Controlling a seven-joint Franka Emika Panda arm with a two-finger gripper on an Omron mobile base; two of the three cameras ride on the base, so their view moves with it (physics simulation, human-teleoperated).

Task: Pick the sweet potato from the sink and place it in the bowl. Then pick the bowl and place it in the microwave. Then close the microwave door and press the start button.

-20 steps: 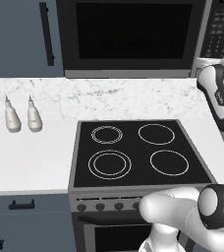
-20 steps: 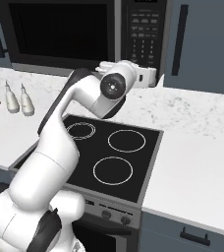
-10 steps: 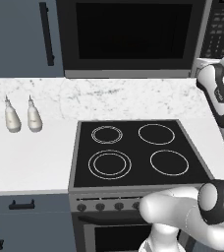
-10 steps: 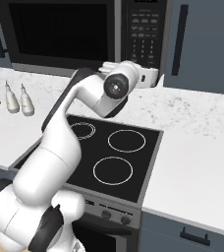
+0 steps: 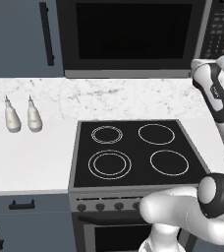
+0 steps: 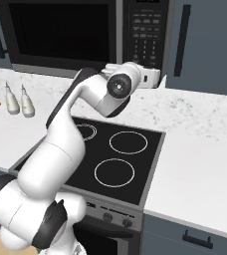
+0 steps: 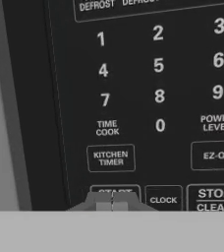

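My gripper (image 7: pixel 112 201) is closed, its two finger tips pressed together with nothing between them, and it sits directly at the START key (image 7: pixel 115 192) on the keypad panel (image 7: pixel 148 98) of the microwave (image 5: pixel 133 37). In the hand view, the tips cover the lower edge of that key; the CLOCK key (image 7: pixel 163 200) lies just beside it, and the STOP/CLEAR key (image 7: pixel 214 199) lies further along the same row. Above this row stand the KITCHEN TIMER key (image 7: pixel 110 158), the EZ-ON key (image 7: pixel 217 155), the TIME COOK and POWER LEVEL labels, and the number pad. The microwave door (image 5: pixel 132 35) is shut, its dark glass window flush with the front; the bowl and the sweet potato cannot be seen behind it. From the right base view, my hand (image 6: pixel 148 77) reaches up to the bottom of the keypad (image 6: pixel 145 37), at the right end of the microwave (image 6: pixel 80 37). The appliance hangs between dark blue-grey cabinets (image 5: pixel 20 37) fitted with black bar handles (image 5: pixel 46 34). Below it, a white marbled backsplash (image 5: pixel 84 98) meets a white counter (image 5: pixel 30 157). A black stove (image 5: pixel 136 152) with four white burner rings is set into the counter, with a row of knobs (image 5: pixel 101 206) on its front edge. Two small white bottles (image 5: pixel 21 115) stand upright side by side on the counter, to the left of the stove and near the backsplash.
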